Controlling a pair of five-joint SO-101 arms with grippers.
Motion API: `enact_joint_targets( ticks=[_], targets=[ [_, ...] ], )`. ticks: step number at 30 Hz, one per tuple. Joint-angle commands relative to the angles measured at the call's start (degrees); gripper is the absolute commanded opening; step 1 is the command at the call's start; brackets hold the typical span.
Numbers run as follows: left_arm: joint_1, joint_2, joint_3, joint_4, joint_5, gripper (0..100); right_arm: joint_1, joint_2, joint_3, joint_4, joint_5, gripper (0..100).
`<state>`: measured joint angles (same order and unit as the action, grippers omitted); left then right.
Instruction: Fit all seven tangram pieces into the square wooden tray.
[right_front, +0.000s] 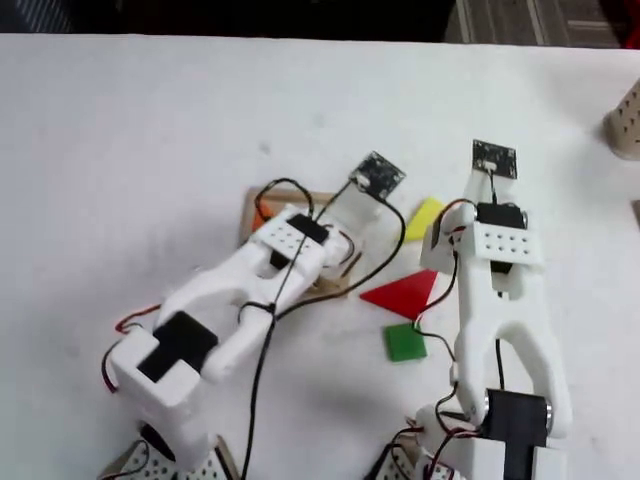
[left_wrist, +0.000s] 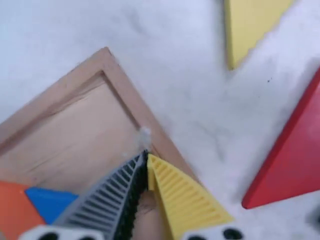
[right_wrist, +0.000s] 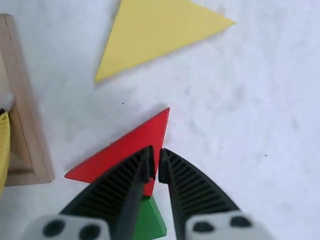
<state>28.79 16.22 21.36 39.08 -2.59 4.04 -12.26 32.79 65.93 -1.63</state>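
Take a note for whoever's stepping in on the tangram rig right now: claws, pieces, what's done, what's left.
Left claw: shut, empty, over the wooden tray by its rim.
Right claw: closed to a slit, empty, above the red triangle.
Done: orange piece and blue piece lie in the tray.
On the table beside the tray: red triangle, yellow triangle, green piece.
Left: at least those three to go in.
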Motion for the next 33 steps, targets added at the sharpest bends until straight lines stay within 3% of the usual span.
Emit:
enact_joint_targets(
  ticks=[1, 5, 13, 20, 33],
  targets=[
    [1.0, -2.2, -1.2, 1.5, -0.7, 2, 0.3, -2.5, -0.2, -0.7, 1.6, 1.8],
    [0.0, -9.3, 1.2, 1.6, 1.1, 2, 0.1, -2.5, 0.3, -0.8, 1.8, 1.8],
    [4.8, -22.1, 19.7, -4.5, 1.2, 2, 0.0, -2.5, 0.6, -0.9, 1.9, 1.8],
    [8.2, -19.6, 20.2, -5.6, 1.2, 2, 0.0, -2.5, 0.6, -0.9, 1.9, 1.8],
    [5.4, -16.4, 19.9, -7.5, 1.2, 2, 0.0, -2.5, 0.6, -0.9, 1.9, 1.8]
  ],
)
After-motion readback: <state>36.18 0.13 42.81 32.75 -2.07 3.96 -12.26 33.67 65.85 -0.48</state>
